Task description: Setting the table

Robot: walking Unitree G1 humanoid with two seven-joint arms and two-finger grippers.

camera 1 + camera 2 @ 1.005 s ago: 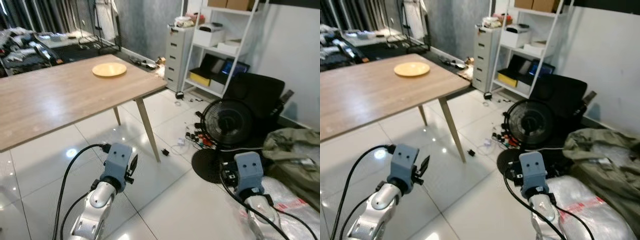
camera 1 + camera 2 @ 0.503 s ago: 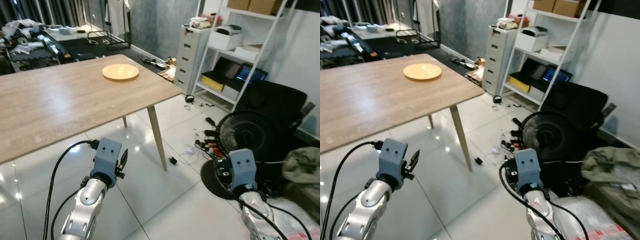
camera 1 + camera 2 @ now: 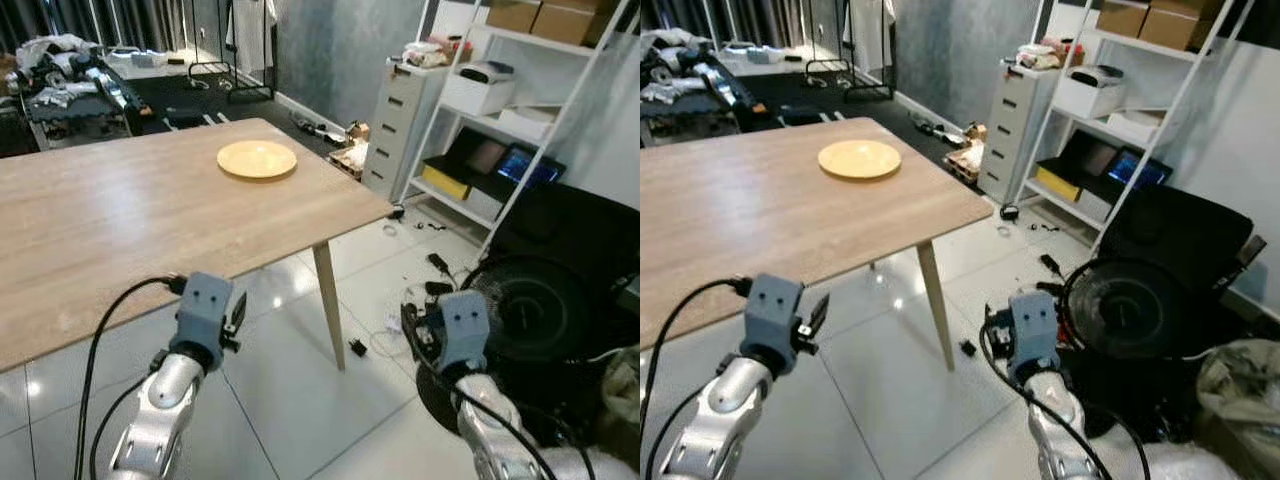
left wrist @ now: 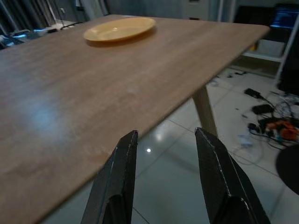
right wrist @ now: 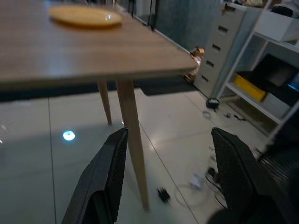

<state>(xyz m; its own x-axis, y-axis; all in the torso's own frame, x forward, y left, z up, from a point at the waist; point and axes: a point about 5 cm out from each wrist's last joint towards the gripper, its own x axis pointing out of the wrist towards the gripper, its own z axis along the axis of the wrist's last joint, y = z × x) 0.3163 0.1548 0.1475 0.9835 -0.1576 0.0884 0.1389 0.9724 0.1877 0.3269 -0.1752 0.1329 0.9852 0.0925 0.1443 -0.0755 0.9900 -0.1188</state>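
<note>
A round yellow plate (image 3: 257, 159) lies alone near the far right corner of the light wooden table (image 3: 110, 220). My left gripper (image 4: 167, 132) is open and empty. It hovers just above and in front of the table's near edge, pointing toward the plate (image 4: 119, 29). My right gripper (image 5: 169, 132) is also open and empty. It is held low over the tiled floor to the right of the table, facing the corner leg (image 5: 133, 149). Both arms sit low in the head views, the left one (image 3: 205, 318) near the table edge.
A black floor fan (image 3: 545, 320) and a tangle of cables (image 3: 425, 290) lie on the white tiles at right. Behind them stand a white drawer unit (image 3: 405, 120), a white shelf rack (image 3: 520, 110) and a dark chair (image 3: 590, 225). Clutter fills the back left (image 3: 70, 85).
The camera has turned and come closer to the table, so the table and plate sit larger and nearer. Both grippers stay open and low.
</note>
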